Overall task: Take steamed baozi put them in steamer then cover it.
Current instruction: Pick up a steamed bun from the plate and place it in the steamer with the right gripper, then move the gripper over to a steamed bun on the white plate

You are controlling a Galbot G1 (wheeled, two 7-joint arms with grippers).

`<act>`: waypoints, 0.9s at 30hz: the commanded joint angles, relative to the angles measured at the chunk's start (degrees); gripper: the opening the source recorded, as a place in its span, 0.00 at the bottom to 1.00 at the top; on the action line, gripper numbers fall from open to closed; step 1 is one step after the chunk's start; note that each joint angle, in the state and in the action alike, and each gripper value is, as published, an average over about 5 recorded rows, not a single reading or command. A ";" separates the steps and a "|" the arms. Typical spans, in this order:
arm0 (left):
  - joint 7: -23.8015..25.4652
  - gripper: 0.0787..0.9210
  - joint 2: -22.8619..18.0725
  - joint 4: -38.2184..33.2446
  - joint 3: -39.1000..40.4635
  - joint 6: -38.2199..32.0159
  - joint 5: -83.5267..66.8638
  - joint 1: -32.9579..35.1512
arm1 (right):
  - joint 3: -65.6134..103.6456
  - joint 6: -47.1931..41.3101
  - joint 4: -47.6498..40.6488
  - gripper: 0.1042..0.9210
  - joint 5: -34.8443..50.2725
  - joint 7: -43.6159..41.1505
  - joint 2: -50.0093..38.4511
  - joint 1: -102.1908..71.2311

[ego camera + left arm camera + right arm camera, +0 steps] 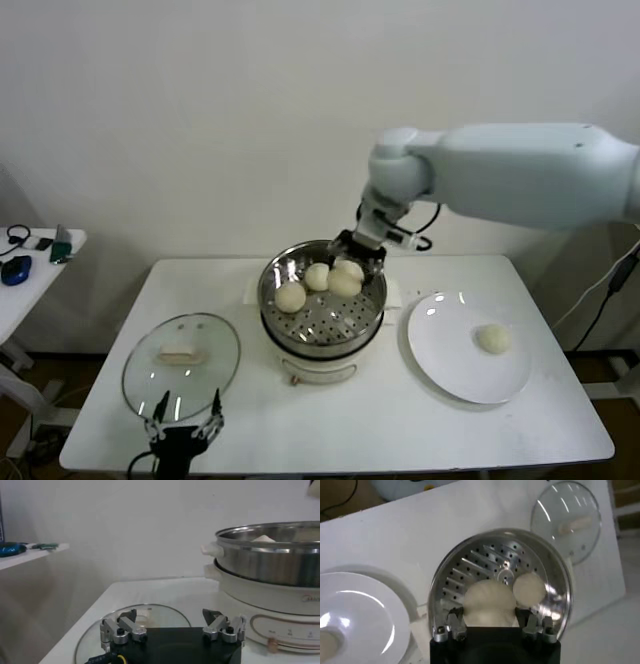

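— Five pale cream-white round dough buns show in your head view: four are on or just over the perforated steel tray of the round shiny steel steamer pot (322, 322), and one (493, 338) lies on the flat white round plate (440, 365), well apart from your right gripper (358, 248), out on its right.

— Where is that right gripper, and how do its fingers stand?

— You have it hanging over the pot's far rim. In the right wrist view its fingers (454, 623) stand spread, one on each side of a bun (488, 603); whether the pads touch it, you cannot tell. A second bun (529, 587) lies just beside that one.

— What room do you have around it?

— Bare perforated tray lies on the near side of the gripper, towards you. The plate's rim comes near the pot's cream-white electric base (265, 597) without touching it.

— And the left arm?

— Your left gripper (184, 428) is parked low at the white table's (330, 425) near edge, fingers (120, 628) spread, just in front of the round glass lid with a pale handle (181, 361), which lies flat beside the pot.

— Any writing?

— Small grey markings on the base's front are too faint for you to read.
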 commanded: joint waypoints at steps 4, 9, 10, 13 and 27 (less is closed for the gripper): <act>-0.33 0.88 0.34 0.28 -0.17 -0.15 -0.33 0.17 | 1.00 3.51 -6.58 0.72 -11.22 4.38 8.36 -14.60; -0.32 0.88 0.29 0.24 0.10 -0.04 -0.34 0.04 | 1.22 3.52 -8.75 0.72 -12.46 4.92 8.58 -16.23; -0.32 0.88 0.28 0.23 0.14 -0.03 -0.33 0.01 | 1.30 3.53 -9.12 0.72 -12.65 5.13 8.64 -16.42; -0.34 0.88 0.25 0.21 0.19 -0.04 -0.32 -0.03 | 1.72 3.55 -10.28 0.72 -13.04 6.00 8.93 -16.86; -0.31 0.88 0.25 -0.31 0.52 -0.21 0.13 0.34 | -3.02 5.94 -11.17 0.88 2.98 -2.09 -0.75 -0.01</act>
